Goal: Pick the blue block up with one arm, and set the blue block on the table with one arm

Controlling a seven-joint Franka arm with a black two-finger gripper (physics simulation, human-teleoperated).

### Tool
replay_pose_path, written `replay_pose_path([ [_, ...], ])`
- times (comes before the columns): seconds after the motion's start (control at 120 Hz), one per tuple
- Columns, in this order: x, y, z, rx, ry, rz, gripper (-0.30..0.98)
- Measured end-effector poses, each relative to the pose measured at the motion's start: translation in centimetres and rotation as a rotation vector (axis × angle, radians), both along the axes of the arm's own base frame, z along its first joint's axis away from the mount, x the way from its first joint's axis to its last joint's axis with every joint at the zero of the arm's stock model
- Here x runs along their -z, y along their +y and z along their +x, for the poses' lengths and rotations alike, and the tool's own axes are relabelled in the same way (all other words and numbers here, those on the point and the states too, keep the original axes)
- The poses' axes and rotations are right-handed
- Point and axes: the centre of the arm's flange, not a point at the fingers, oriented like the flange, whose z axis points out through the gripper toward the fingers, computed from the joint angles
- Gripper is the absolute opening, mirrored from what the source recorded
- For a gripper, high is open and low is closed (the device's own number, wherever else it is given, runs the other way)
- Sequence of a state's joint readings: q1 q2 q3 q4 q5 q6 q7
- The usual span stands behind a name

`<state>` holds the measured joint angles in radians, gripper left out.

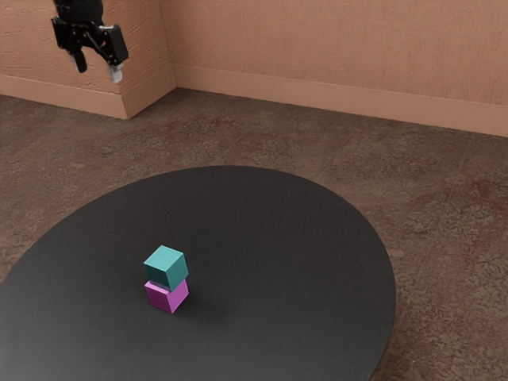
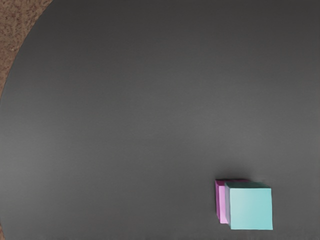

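- Blue block (image 1: 165, 268), teal in tone, sits atop a pink block (image 1: 167, 296) on a round black table (image 1: 278, 238), left of centre in the exterior view. The upper cube rests a little askew on the lower one, each with a corner turned toward the camera.
- Exterior view, high at the left: my black gripper (image 1: 98, 67) points downward with its fingers (image 1: 117, 73) spread and nothing between them, one tip catching pale light. It is well apart from the two stacked cubes, which stand lower in the scene, nearer the camera.
- Exterior view, around the table: a soft shadow falls on the dark top to the right of the pair. On the far side lies a mottled brown floor (image 1: 278, 135), meeting a tan wall (image 1: 341, 48) with a lighter baseboard (image 1: 317, 97); at the far left, the wall juts out in a corner.
- Wrist view, looking down from my gripper: the blue block's bright top face covers most of the pink block, which shows along two of its sides. The pair is toward one corner of the scene, with plain tabletop around it and the table's curved edge well apart, brown floor beyond.
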<state>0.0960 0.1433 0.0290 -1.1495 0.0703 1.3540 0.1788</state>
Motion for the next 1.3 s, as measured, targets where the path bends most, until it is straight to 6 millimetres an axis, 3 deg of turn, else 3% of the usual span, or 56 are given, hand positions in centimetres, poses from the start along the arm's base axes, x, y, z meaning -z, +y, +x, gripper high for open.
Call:
replay_pose_path([
  [0.175,1.8,-0.1,0.9,0.010,0.020,-0.020,0.69],
  [0.242,3.0,-0.9,1.2,0.028,0.038,-0.032,0.69],
  [0.333,7.7,-3.9,-1.5,0.080,0.087,-0.061,0.69],
  [0.442,14.2,-7.1,-2.0,0.126,0.124,-0.087,0.69],
  [0.542,17.9,-9.3,-4.8,0.123,0.137,-0.135,0.69],
  [0.9,25.8,-10.0,-8.0,-0.050,0.102,-0.137,0.69],
  [1.175,31.8,-9.3,-7.3,-0.140,0.128,-0.111,0.69],
  [1.3,32.4,-9.3,-7.2,-0.133,0.128,-0.103,0.69],
])
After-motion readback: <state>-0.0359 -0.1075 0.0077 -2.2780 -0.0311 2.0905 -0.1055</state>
